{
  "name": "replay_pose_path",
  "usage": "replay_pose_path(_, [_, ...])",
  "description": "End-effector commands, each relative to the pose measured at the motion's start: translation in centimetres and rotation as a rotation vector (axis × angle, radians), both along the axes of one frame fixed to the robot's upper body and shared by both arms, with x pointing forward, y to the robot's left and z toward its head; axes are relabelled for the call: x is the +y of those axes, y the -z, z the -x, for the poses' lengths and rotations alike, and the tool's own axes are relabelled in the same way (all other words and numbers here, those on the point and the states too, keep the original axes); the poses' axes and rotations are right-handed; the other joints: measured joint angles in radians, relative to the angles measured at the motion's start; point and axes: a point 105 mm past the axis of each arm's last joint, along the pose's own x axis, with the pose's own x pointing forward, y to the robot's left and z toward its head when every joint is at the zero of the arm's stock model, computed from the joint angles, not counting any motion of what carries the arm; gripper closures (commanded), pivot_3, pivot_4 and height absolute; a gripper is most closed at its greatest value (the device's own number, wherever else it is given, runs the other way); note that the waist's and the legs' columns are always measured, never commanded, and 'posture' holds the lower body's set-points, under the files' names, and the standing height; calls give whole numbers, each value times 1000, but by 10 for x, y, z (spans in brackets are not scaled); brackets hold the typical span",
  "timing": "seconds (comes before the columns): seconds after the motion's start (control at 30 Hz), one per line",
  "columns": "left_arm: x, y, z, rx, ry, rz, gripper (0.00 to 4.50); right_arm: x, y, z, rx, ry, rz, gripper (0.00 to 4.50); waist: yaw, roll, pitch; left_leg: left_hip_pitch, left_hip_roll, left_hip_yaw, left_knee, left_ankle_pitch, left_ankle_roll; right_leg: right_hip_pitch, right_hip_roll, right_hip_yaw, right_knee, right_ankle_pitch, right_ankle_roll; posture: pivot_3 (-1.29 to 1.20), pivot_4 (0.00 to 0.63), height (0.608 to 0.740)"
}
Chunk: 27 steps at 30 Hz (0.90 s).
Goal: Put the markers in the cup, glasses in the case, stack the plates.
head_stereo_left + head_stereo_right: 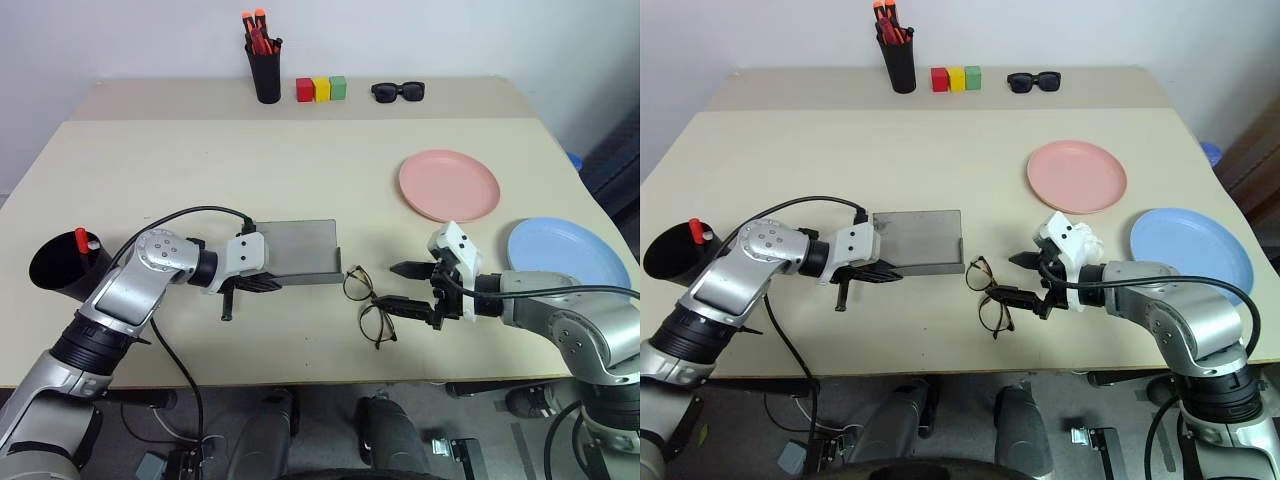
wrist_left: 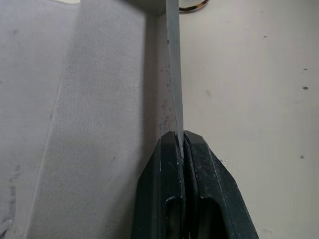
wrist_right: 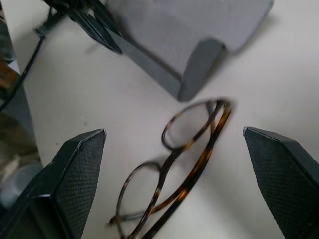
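A salmon-pink plate (image 1: 449, 185) and a light blue plate (image 1: 566, 252) lay on the pale beige table (image 1: 300, 160). The case (image 1: 298, 251) was felt grey, the glasses (image 3: 172, 167) tortoiseshell (amber flecks on dark brown), the cup (image 1: 62, 267) matte black. Red, yellow and green blocks (image 1: 321, 89) sat beside black sunglasses (image 1: 398, 92) and orange-capped pens (image 1: 254, 20).

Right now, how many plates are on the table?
2: the pink plate right of centre, and the blue plate nearer the right edge, partly behind the right arm. They lie apart, unstacked.

Robot lab/office, beige table (image 1: 300, 160), white wall, pen holder (image 1: 266, 72), colour blocks (image 1: 321, 89)
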Motion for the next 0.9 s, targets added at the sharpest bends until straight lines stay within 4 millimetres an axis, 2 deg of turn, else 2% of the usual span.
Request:
replay_pose_path(0.03, [0,-10,-4,-46,-15,28,3639,5,1,2,25,12,-10,0,1,0,0,0,0,0,0,0,0,0,0,0,0,0,0,0,150,740])
replay_pose_path(0.17, [-1,-18,-20,-157,-65,51,1819,10,5,2,65,28,-40,0,2,0,0,0,0,0,0,0,0,0,0,0,0,0,0,0,150,740])
replay_pose_path(0.37, [1,-36,-22,-233,-98,95,1819,17,15,-1,130,55,-66,0,1,0,0,0,0,0,0,0,0,0,1,0,0,0,1,0,150,740])
replay_pose_path(0.53, [-2,-44,-7,-237,-120,155,1819,17,18,-2,184,82,-85,0,0,0,0,0,0,0,0,0,0,0,1,0,0,0,1,0,150,740])
replay_pose_path(0.63, [-4,-40,5,-221,-127,170,1769,17,17,-4,227,99,-115,835,-1,0,0,0,0,0,0,0,0,0,1,0,2,0,1,0,150,740])
replay_pose_path(0.87, [-1,-34,22,-197,-151,152,1769,17,17,-5,267,107,-116,4329,1,0,0,0,0,0,0,0,0,0,1,0,2,0,0,0,150,740])
replay_pose_path(0.9, [0,-34,23,-198,-155,150,1769,17,18,-4,270,106,-108,4428,1,0,0,0,0,1,1,0,0,0,1,0,2,0,0,0,150,740])
